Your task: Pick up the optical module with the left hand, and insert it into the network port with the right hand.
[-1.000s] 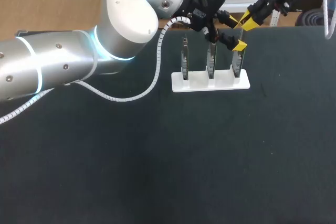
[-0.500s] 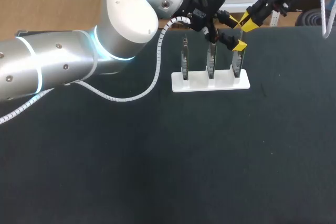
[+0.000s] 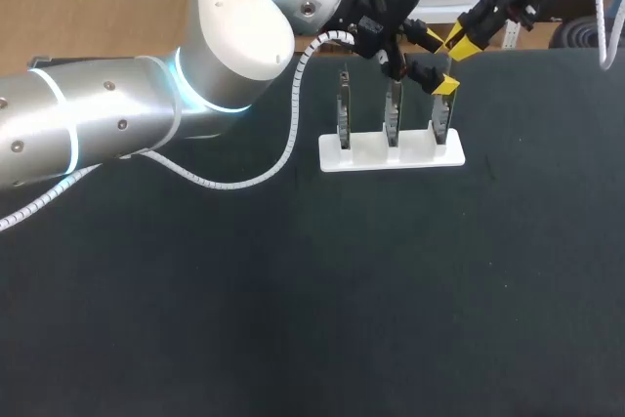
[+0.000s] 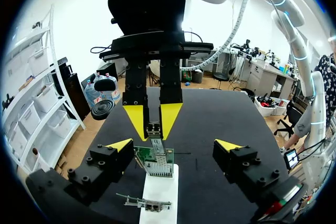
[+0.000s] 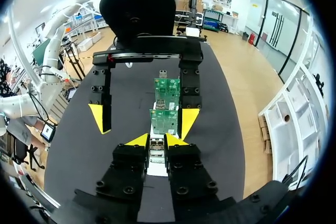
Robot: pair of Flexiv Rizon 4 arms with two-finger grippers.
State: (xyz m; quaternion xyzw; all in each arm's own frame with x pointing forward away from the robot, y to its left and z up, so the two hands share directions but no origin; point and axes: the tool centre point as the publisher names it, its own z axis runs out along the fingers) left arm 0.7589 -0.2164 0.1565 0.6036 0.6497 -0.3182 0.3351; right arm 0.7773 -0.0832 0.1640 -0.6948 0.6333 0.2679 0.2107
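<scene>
The right gripper (image 4: 153, 118) pinches the optical module (image 4: 154, 130) right above the network port (image 4: 158, 167) at the right end of the white stand (image 4: 160, 192), the left gripper (image 4: 173, 144) is spread wide around it, so next probably comes a straight, gentle push down.

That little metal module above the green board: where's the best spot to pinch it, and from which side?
Probably its upper end, pinched on two opposite sides from above. The optical module is slim and stands upright over the port, so that leaves its lower end free to slide in. The right gripper holds it that way.
</scene>
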